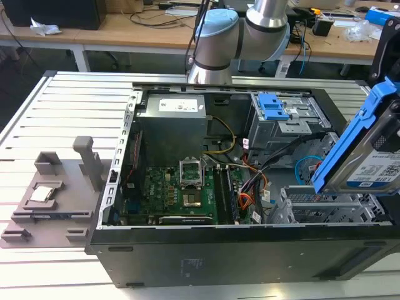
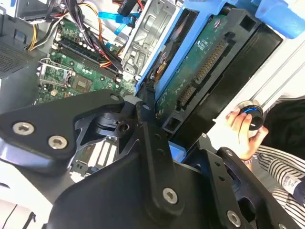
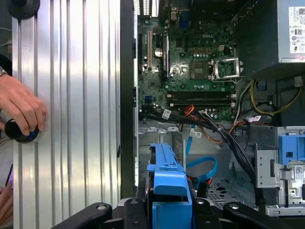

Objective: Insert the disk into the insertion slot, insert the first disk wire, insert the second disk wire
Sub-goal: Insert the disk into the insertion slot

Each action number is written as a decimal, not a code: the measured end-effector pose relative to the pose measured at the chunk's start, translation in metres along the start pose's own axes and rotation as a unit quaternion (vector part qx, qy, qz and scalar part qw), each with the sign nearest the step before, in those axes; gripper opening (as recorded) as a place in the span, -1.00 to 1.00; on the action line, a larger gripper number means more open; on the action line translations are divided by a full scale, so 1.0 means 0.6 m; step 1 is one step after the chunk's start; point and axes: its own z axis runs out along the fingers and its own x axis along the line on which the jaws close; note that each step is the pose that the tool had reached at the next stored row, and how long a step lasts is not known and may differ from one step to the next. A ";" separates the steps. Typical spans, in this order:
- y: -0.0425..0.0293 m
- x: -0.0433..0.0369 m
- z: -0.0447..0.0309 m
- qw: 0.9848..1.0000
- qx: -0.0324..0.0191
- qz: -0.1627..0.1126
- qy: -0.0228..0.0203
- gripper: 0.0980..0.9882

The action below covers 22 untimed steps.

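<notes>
The gripper [image 3: 169, 210] clamps the disk [image 1: 378, 164] by its blue caddy [image 1: 347, 140] above the insertion slot [image 1: 322, 209]; the disk seems stiff, heavy and fragile.

Grey disk [image 1: 370, 156], white label [image 1: 384, 170], blue caddy [image 1: 347, 140]; green motherboard [image 1: 178, 190]; black-white striped sleeve [image 2: 279, 164]; silver ribbed table [image 3: 71, 95].
</notes>
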 end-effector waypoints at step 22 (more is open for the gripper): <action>-0.001 0.000 0.031 1.000 0.000 0.000 0.000 -0.41</action>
